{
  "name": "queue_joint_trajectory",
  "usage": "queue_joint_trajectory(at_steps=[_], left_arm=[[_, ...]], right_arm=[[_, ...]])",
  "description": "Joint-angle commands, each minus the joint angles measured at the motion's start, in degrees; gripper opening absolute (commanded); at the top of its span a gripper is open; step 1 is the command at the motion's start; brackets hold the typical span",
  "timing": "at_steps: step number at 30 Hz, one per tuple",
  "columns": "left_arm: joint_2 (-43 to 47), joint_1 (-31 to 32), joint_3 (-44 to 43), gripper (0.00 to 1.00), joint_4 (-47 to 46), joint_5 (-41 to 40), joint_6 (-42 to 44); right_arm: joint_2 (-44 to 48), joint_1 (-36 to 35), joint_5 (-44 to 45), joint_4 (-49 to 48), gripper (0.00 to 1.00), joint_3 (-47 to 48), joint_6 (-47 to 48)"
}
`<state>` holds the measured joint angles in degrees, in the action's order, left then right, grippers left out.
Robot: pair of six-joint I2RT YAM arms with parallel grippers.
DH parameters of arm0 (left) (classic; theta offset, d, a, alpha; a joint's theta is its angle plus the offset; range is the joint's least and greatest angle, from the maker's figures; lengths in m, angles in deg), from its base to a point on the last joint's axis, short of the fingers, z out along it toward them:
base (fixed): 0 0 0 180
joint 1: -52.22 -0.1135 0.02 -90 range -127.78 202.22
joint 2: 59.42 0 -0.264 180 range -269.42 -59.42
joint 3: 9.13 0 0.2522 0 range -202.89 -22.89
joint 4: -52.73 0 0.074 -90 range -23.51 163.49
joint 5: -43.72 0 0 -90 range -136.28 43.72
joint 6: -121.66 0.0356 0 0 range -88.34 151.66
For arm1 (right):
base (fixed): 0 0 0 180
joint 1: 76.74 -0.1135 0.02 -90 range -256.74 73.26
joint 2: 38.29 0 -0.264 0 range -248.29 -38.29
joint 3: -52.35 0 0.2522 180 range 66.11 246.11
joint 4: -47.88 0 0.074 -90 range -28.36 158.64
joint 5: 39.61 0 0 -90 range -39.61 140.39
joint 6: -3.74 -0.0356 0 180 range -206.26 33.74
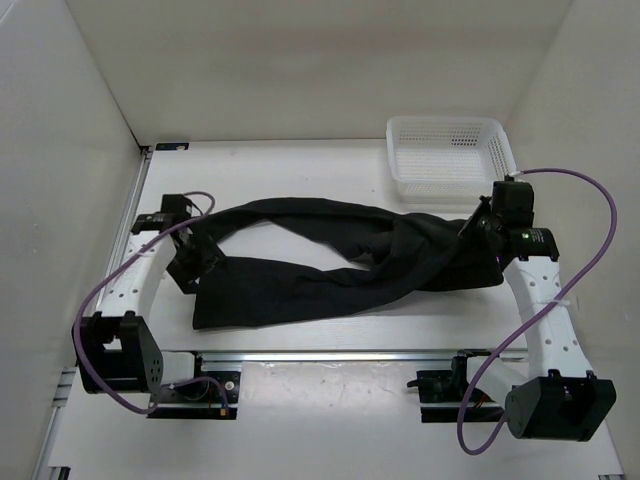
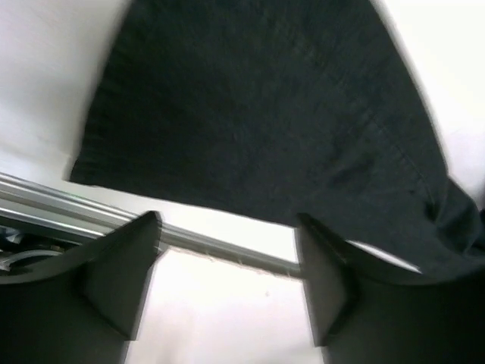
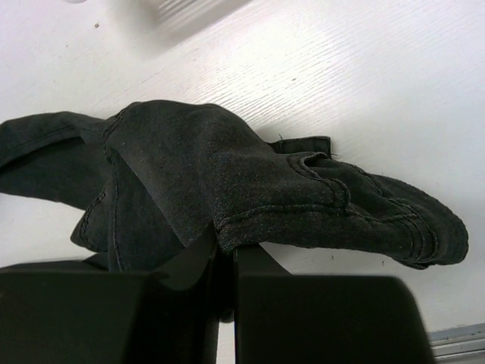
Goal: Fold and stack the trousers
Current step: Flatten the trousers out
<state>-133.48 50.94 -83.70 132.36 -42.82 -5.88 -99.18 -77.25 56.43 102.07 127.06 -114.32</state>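
Observation:
The black trousers (image 1: 330,260) lie crumpled across the middle of the white table, the two legs running left and the waist end bunched at the right. My right gripper (image 1: 478,232) is shut on the waist edge of the trousers (image 3: 250,182), the cloth pinched between its fingers (image 3: 254,262). My left gripper (image 1: 196,262) is open over the left end of the legs; its wrist view shows a flat leg end (image 2: 258,114) beyond the spread fingers (image 2: 322,273), nothing between them.
A white mesh basket (image 1: 450,155) stands at the back right, just behind the right gripper. An aluminium rail (image 1: 330,352) runs along the near table edge, also in the left wrist view (image 2: 227,254). White walls enclose the left, back and right.

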Motion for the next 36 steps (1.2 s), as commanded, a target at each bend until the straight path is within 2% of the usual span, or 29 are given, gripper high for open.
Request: queue_joint_trajectory(at_steps=[1, 2, 6, 8, 9, 10, 12, 13, 14, 16, 21, 25, 26, 28, 29, 30, 34, 36], left_arm=[[-0.1, 3.0, 3.8, 0.84, -4.1, 5.4, -4.9], [0.7, 5.1, 4.3, 1.0, -4.1, 4.4, -6.7], [2.7, 8.0, 4.3, 1.0, -2.6, -1.0, -8.0], [2.7, 8.0, 5.0, 0.96, -3.1, -3.4, -8.0], [2.7, 8.0, 5.6, 0.93, -3.6, -3.4, -8.0], [1.0, 8.0, 5.6, 0.86, -4.2, -3.4, -8.0], [-0.7, 8.6, 5.6, 0.83, -6.5, -1.7, -8.0], [-2.5, 9.4, 4.8, 0.82, -7.2, -1.7, -8.0], [-5.5, 11.0, 3.2, 0.9, -7.8, -1.7, -7.4], [-6.4, 12.1, 3.2, 1.0, -7.8, -1.2, -7.4], [-5.7, 15.3, 7.4, 0.98, -7.2, -0.4, -9.4], [-6.3, 15.9, 7.1, 0.84, -7.2, -5.6, -12.1], [-7.7, 15.9, 4.9, 0.57, -8.0, -5.6, -12.1], [-13.5, 15.9, 2.4, 0.25, -8.6, -5.6, -12.1], [-15.5, 15.9, -0.5, 0.16, -8.6, -5.0, -11.5], [-17.5, 15.9, -1.7, 0.11, -9.2, -5.0, -11.5], [-29.1, 14.8, -8.0, 0.11, -10.1, -5.7, -10.1], [-33.1, 13.2, -11.0, 0.11, -10.1, -3.6, -8.3]], right_arm=[[1.4, 0.7, 1.1, -1.2, 0.0, 0.6, 0.9], [1.4, 0.7, 1.1, -1.2, 0.0, 0.6, 0.9], [0.2, 0.7, -1.6, -1.2, 0.0, 0.6, 0.9], [0.2, 0.7, -2.1, -1.2, 0.0, 0.0, 0.9], [-0.3, 0.7, -2.1, -1.2, 0.0, 0.0, 0.4], [-0.3, 0.7, -2.1, -1.2, 0.0, 0.0, 0.4], [0.3, 0.7, -2.1, -1.2, 0.0, 0.0, 0.4], [0.3, 0.7, -1.5, -1.2, 0.0, 0.0, 0.4], [0.9, 0.7, -0.9, -1.2, 0.0, -0.6, 0.4], [0.9, 0.7, -0.9, -1.2, 0.0, -0.6, 0.4], [0.9, 0.7, -0.9, -1.2, 0.0, -1.1, 0.4], [0.9, 0.7, -0.9, -0.7, 0.0, -1.1, 0.4], [0.9, 0.7, -0.9, -0.7, 0.0, -1.1, 0.4], [0.9, 0.7, -0.9, -0.7, 0.0, -1.1, 0.9], [0.9, 0.7, -1.6, -0.7, 0.0, -1.1, 0.9], [0.9, 0.7, -1.6, -0.7, 0.0, -1.1, 0.9], [0.9, 0.7, -1.6, -1.4, 0.0, -1.6, 1.5], [0.9, 0.7, -1.6, -1.4, 0.01, -2.2, 1.5]])
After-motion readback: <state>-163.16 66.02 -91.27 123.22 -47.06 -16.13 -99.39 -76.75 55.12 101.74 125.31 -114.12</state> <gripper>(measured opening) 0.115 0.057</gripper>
